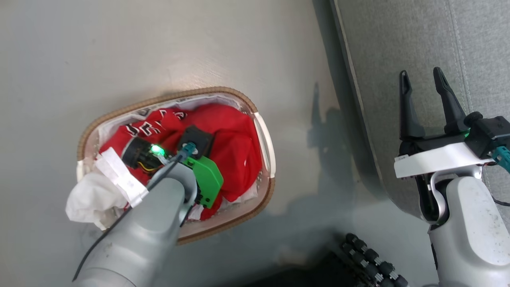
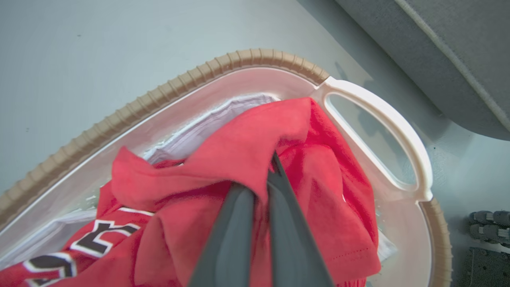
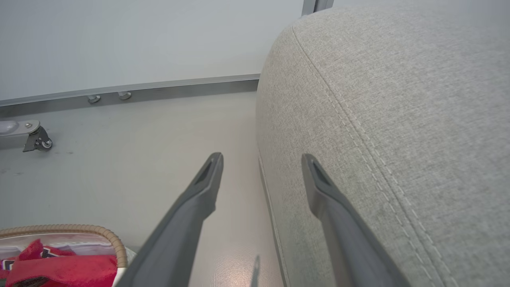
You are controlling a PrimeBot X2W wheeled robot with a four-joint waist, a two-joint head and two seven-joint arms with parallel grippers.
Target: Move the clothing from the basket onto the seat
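Observation:
The basket (image 1: 85, 131) stands on the floor left of the seat (image 1: 398, 40), and the red clothing (image 1: 235, 139) is piled inside it. The lettered jersey (image 1: 147, 127) lies at the pile's far left. My left arm reaches down into the basket. In the left wrist view, my left gripper (image 2: 261, 179) is shut on a fold of the plain red garment (image 2: 247, 143), with one fingertip buried under the cloth. The jersey (image 2: 95, 239) lies below it at the left. My right gripper (image 1: 422, 79) is open and holds nothing, hovering over the seat's front edge (image 3: 358, 119).
The white cloth liner (image 1: 85, 199) spills over the basket's near-left rim. Black rollers of my base (image 1: 370, 259) sit at the bottom of the head view. A metal rail and a caster (image 3: 36, 139) run along the wall. Bare floor (image 1: 310, 119) separates the basket from the seat.

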